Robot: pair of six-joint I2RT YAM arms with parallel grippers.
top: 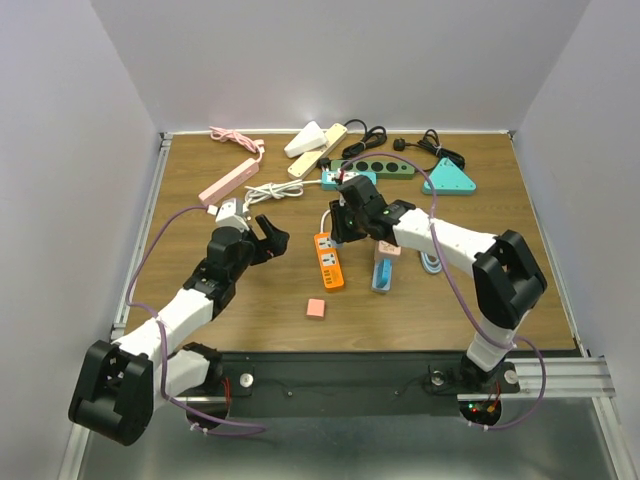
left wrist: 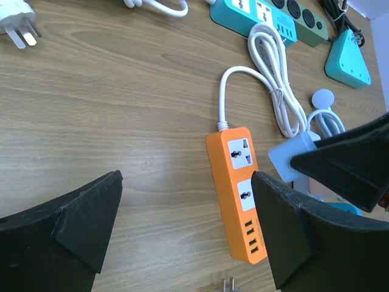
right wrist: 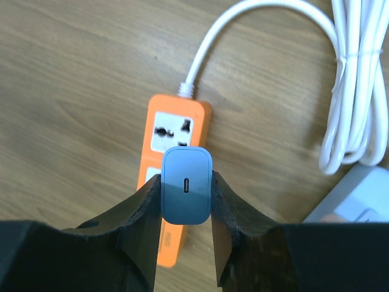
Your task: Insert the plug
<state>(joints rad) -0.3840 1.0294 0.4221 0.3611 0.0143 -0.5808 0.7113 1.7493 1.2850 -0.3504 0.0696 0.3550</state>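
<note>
An orange power strip with a white cord lies mid-table; it also shows in the left wrist view and the right wrist view. My right gripper is shut on a light blue charger plug and holds it above the strip's second socket; the plug's prongs are hidden. The first socket shows free just beyond the plug. The plug also shows in the left wrist view. My left gripper is open and empty, just left of the strip, with its fingers wide apart.
A small pink adapter lies near the front. A blue strip lies right of the orange one. Teal and green strips, a teal triangle, a pink strip, cream strips and a coiled white cable lie behind.
</note>
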